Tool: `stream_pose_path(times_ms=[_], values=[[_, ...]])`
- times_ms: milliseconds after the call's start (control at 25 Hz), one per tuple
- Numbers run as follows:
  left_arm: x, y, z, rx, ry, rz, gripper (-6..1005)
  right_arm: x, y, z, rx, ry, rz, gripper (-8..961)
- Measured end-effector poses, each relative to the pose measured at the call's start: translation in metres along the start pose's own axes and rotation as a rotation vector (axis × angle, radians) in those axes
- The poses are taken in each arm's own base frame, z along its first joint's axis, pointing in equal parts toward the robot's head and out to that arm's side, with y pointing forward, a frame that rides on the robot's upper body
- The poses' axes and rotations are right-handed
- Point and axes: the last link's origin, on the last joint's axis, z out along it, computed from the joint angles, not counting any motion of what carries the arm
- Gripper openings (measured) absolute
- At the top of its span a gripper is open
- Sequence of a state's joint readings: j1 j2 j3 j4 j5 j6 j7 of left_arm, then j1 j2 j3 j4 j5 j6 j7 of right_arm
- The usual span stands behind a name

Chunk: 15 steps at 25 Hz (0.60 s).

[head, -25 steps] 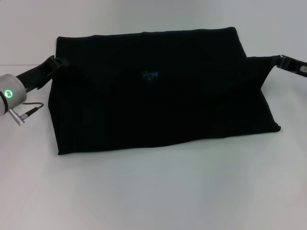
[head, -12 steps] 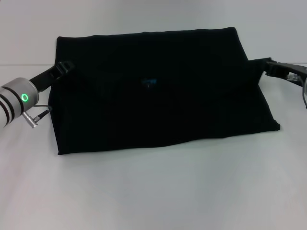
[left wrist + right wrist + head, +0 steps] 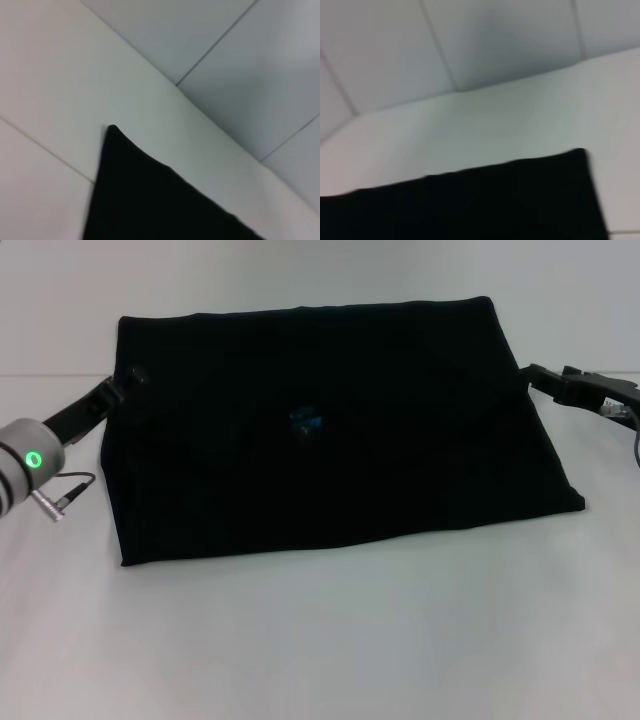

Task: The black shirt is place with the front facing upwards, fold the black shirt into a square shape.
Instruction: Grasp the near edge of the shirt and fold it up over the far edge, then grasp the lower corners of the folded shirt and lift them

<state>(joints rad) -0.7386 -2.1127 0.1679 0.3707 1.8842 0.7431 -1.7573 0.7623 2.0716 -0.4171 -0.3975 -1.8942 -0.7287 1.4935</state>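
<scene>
1. left gripper (image 3: 128,382) sits at the left side edge of the black shirt (image 3: 330,440), arm coming in low from the near left with its green ring lit. fingertips merge into the dark cloth, so i cannot tell if they're spread or clamped.
2. right gripper (image 3: 532,373) is at the opposite side edge, about as far back, arm reaching in from the right. tips look just touching or just off the fabric. same problem, cannot tell its opening.
3. shirt lies flat on the white table (image 3: 320,640), already a wide rectangle. no sleeves stick out, so the sides look folded in. near hem runs straight across the front, far edge sits close to the back of the table. small blue mark near the middle, too small to read.
4. wrist cams show only a black corner each (left (image 3: 150,200), right (image 3: 470,205)) on pale table with wall behind. no fingers visible.
5. handling, my read: light, soft, limp cloth. it will sag and drag, not hold shape. layers can slip apart if only the top ply is pinched.
6. grip points: pinch through all layers at both side edges, lift together and evenly. rectangle is still wider than deep, so more folding looks needed for a square.
</scene>
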Motion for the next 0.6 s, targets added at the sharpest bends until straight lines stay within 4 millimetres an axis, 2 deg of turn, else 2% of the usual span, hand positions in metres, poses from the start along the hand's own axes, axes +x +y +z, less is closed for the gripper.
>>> stream_pose_path(times_ms=[160, 280, 440, 600], values=[[0.008, -0.004, -0.018, -0.119, -0.051, -0.051, 654, -0.001, 0.003, -0.019, -0.160, -0.014, -0.013, 583], [0.011, -0.007, -0.036, -0.210, -0.167, -0.082, 703, 0.007, 0.014, -0.040, -0.358, 0.040, -0.128, 710], [0.013, -0.016, -0.061, -0.251, -0.302, -0.081, 769, 0.029, 0.031, -0.061, -0.559, 0.132, -0.277, 743], [0.010, -0.029, -0.071, -0.198, -0.353, -0.041, 834, 0.055, 0.046, -0.069, -0.651, 0.174, -0.351, 775]])
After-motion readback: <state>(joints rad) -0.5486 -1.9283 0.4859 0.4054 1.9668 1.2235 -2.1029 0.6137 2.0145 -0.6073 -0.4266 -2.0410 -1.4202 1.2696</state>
